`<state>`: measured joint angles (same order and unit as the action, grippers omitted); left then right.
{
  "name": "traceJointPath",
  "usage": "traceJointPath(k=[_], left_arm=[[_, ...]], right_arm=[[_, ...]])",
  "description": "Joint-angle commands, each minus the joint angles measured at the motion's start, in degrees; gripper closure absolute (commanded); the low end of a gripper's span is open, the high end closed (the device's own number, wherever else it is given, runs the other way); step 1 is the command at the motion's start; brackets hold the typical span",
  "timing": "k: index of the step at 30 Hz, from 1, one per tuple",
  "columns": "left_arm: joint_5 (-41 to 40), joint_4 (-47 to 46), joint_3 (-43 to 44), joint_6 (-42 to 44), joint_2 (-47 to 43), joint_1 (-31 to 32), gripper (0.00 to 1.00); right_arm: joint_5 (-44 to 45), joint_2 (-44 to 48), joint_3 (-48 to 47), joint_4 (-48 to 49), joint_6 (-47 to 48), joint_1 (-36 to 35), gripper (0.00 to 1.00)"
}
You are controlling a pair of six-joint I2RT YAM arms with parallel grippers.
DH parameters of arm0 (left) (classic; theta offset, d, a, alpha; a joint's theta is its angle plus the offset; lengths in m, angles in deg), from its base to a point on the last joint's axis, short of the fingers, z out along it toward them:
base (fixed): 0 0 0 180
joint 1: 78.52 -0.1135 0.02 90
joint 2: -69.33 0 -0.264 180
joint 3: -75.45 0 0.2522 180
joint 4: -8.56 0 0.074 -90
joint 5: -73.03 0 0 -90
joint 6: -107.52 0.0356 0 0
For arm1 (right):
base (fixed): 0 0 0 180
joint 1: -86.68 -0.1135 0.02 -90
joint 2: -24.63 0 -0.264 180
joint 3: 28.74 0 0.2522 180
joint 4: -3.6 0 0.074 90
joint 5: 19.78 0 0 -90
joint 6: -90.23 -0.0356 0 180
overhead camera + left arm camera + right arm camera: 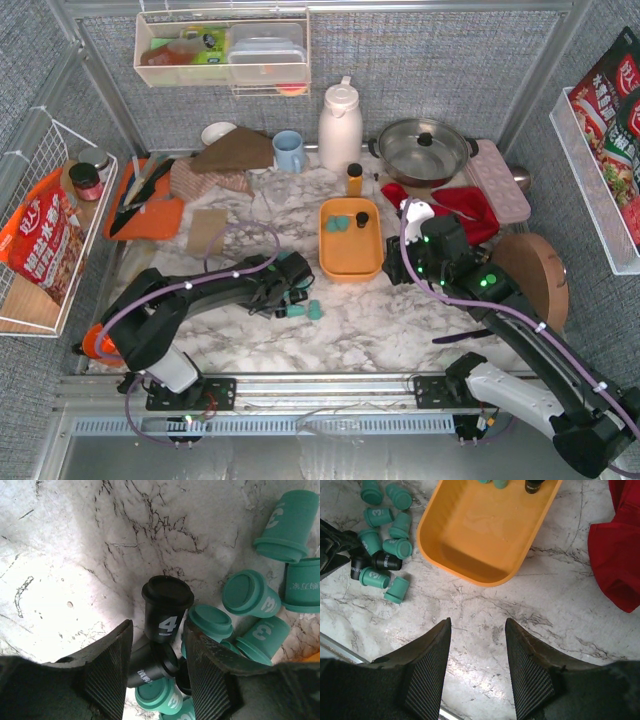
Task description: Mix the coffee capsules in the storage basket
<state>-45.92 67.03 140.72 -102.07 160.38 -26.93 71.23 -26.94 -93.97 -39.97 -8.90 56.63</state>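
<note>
Coffee capsules (250, 592): two black ones (166, 612) sit between the left gripper (157, 630) fingers, one upright with a white 4 and one on its side below it. The jaws are partway apart around them, can't tell if they're actually pinching. Round those, teal pods marked 3 lie tumbled on the marble table (75, 555) near the orange storage basket (485, 535), which has a couple of teal and one black at its far end. The right gripper (477, 625) hovers over marble beside it, jaws spread, empty.
</note>
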Motion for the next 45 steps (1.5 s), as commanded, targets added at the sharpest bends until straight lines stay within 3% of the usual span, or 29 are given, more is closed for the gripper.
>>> traceJointPath(k=[1,8,14,18,26,29,33,36,42,45], left_arm=[[-1.1,0.6,0.0,-1.9,1.1,0.0,0.46],[-0.8,0.2,-0.2,-1.9,3.0,-0.1,0.53],[-3.0,1.4,0.0,-1.0,3.4,-0.1,0.76],[-5.2,1.5,-0.1,2.3,3.3,-0.2,1.00],[-13.7,7.4,4.8,14.5,2.3,0.0,1.00],[-16.6,5.0,4.9,21.6,-0.8,-0.1,1.00],[-18.9,-3.6,2.2,34.7,-7.5,0.0,1.00],[-17.4,-16.7,-1.6,50.2,-13.8,0.0,1.00],[-8.5,-43.5,-11.7,74.8,-25.8,0.0,1.00],[1.5,-59.0,-18.1,87.9,-31.4,0.0,1.00]], right_arm=[[-0.6,0.2,-0.3,0.4,-0.2,-0.1,0.48],[-0.6,0.0,-0.3,0.6,-0.1,-0.1,0.48],[-0.5,0.2,-0.3,0.5,-0.1,0.0,0.48],[-0.5,0.1,-0.4,0.5,-0.1,0.0,0.48],[-0.5,-0.3,-0.7,0.1,-0.1,0.0,0.48],[-0.5,-0.8,-1.0,-0.1,-0.1,0.0,0.48],[-0.4,-1.1,-1.6,-0.6,0.0,-0.1,0.48],[-0.5,-1.4,-1.8,-0.8,0.0,-0.1,0.48],[-0.1,-2.4,-2.7,-1.6,0.1,-0.1,0.48],[-0.2,-3.0,-3.4,-1.7,0.3,-0.1,0.48]])
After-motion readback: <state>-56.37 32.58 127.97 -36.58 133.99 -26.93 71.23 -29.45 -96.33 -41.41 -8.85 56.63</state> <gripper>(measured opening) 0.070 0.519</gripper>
